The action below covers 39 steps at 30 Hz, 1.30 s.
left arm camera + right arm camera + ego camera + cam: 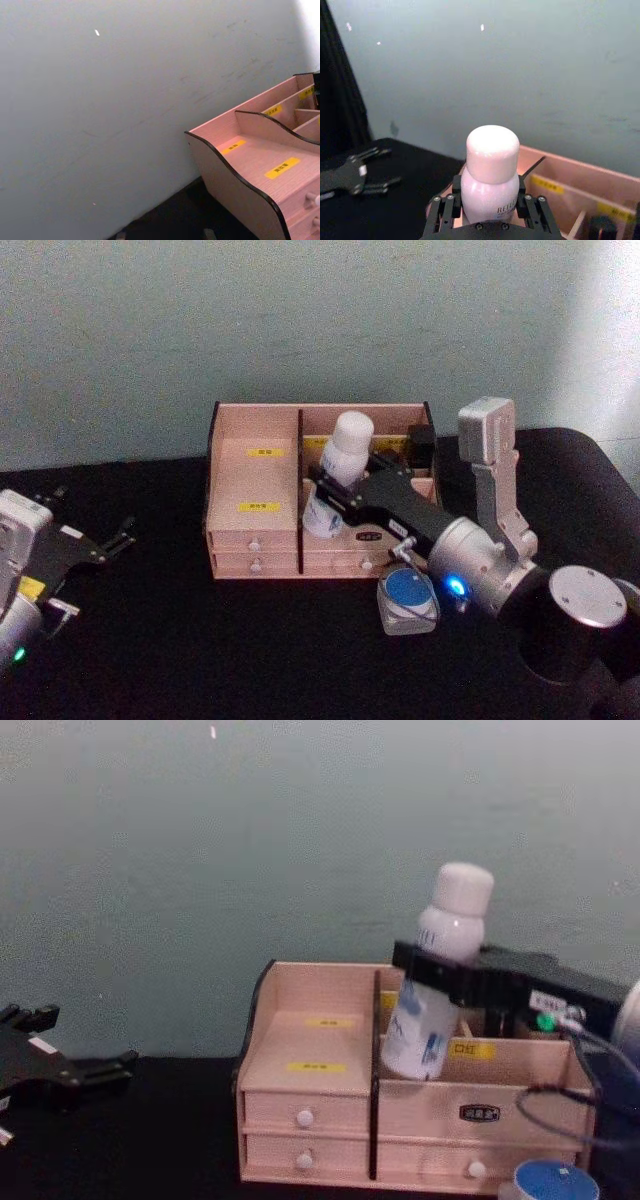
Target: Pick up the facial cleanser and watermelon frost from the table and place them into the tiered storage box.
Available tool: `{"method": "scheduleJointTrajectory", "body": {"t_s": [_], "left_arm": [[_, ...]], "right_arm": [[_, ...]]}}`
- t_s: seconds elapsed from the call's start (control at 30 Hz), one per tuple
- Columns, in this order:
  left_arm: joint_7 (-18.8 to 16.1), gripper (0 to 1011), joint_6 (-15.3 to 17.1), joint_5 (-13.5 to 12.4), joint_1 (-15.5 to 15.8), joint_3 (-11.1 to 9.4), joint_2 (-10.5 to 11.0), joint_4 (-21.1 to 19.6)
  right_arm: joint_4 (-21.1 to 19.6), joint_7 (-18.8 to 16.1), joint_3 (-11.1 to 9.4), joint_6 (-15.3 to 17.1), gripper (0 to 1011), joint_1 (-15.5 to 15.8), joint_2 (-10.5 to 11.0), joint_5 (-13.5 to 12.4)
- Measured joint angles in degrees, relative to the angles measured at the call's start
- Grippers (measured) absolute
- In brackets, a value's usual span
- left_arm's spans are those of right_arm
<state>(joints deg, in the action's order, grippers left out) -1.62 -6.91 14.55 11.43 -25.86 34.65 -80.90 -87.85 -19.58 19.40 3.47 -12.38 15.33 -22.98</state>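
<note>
Currently the facial cleanser (347,445), a white bottle, hangs tilted in the right hand (335,492), which is clenched around its waist just above the tiered storage box (255,480). The placing step looks to be in hand. The next move likely calls for lowering the bottle into the compartment beneath the hand, clear of the divider beside it, then letting go. A blue-lidded jar (407,592), presumably the watermelon frost, sits on the counter (200,640) under that hand's wrist. The left hand (382,167) rests released, well apart.

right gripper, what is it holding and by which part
Right gripper holds the white facial cleanser bottle around its middle, below the cap; left gripper holds nothing.
</note>
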Motion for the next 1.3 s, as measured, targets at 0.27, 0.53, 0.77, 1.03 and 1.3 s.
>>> {"method": "scheduleJointTrajectory", "body": {"t_s": [0.27, 0.53, 0.77, 1.03, 1.3], "left_arm": [[0.0, 1001, 0.0, 0.0, 0.0, 0.0, 0.0, 0.0], [0.0, 1001, 0.0, 0.0, 0.0, 0.0, 0.0, 0.0], [0.0, 1001, 0.0, 0.0, 0.0, 0.0, 0.0, 0.0], [0.0, 1001, 0.0, 0.0, 0.0, 0.0, 0.0, 0.0], [0.0, 1001, 0.0, 0.0, 0.0, 0.0, 0.0, 0.0]], "right_arm": [[3.52, 2.7, -0.08, -1.28, 589, -3.88, -2.09, 1.29], [6.88, 4.07, -0.44, -1.97, 589, -6.77, -3.84, 2.69], [10.23, 4.72, -0.89, -2.37, 589, -9.05, -5.29, 3.83], [13.59, 5.26, -1.4, -2.71, 589, -10.91, -6.55, 4.91], [16.47, 5.47, -2.14, -3.23, 589, -12.33, -7.42, 5.79]]}}
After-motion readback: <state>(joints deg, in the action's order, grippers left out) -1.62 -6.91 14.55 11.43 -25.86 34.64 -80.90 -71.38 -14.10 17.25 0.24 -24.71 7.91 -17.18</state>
